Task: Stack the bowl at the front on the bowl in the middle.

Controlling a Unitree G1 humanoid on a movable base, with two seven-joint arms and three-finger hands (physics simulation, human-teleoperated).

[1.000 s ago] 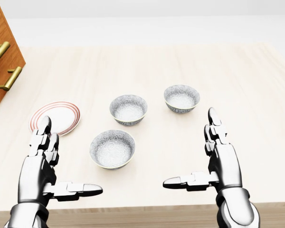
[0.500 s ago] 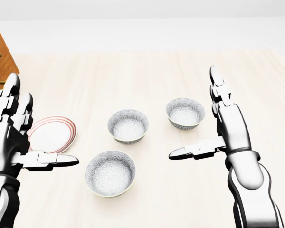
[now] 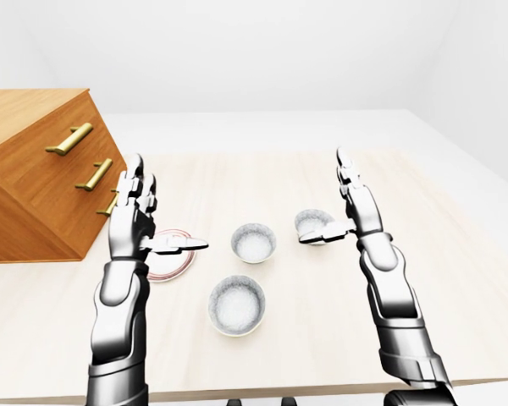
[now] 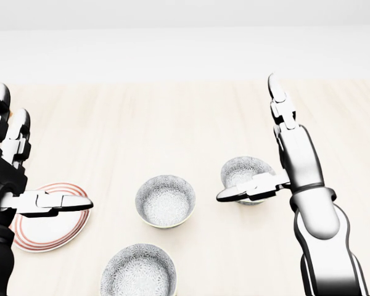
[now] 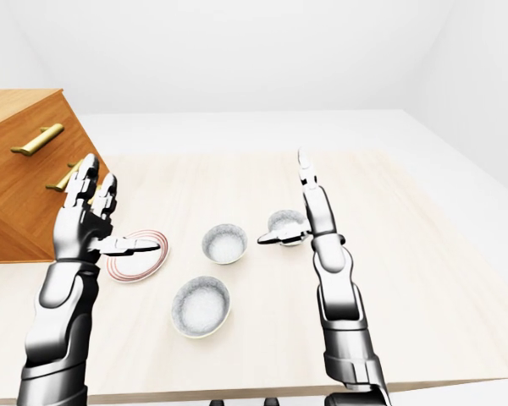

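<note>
Three patterned white bowls sit on the light wooden table (image 3: 457, 279). The nearest bowl (image 3: 236, 305) lies lowest in the left-eye view, with the middle bowl (image 3: 253, 243) just above it. A third bowl (image 3: 313, 223) sits further right. My left hand (image 3: 162, 210) is raised and open above a red-rimmed plate (image 3: 169, 264), its thumb pointing right. Also raised and open, my right hand (image 3: 323, 200) has its thumb reaching over the third bowl. Neither hand touches a bowl or holds anything.
A wooden drawer cabinet (image 3: 34, 190) with brass handles stands on the table at the left. The table's near edge (image 3: 262, 391) runs along the bottom of the left-eye view. White floor and walls lie beyond the table.
Both hands have risen from near the table's edge to well above it, still open. The head view has shifted, so the bowls and plate sit lower in the picture.
</note>
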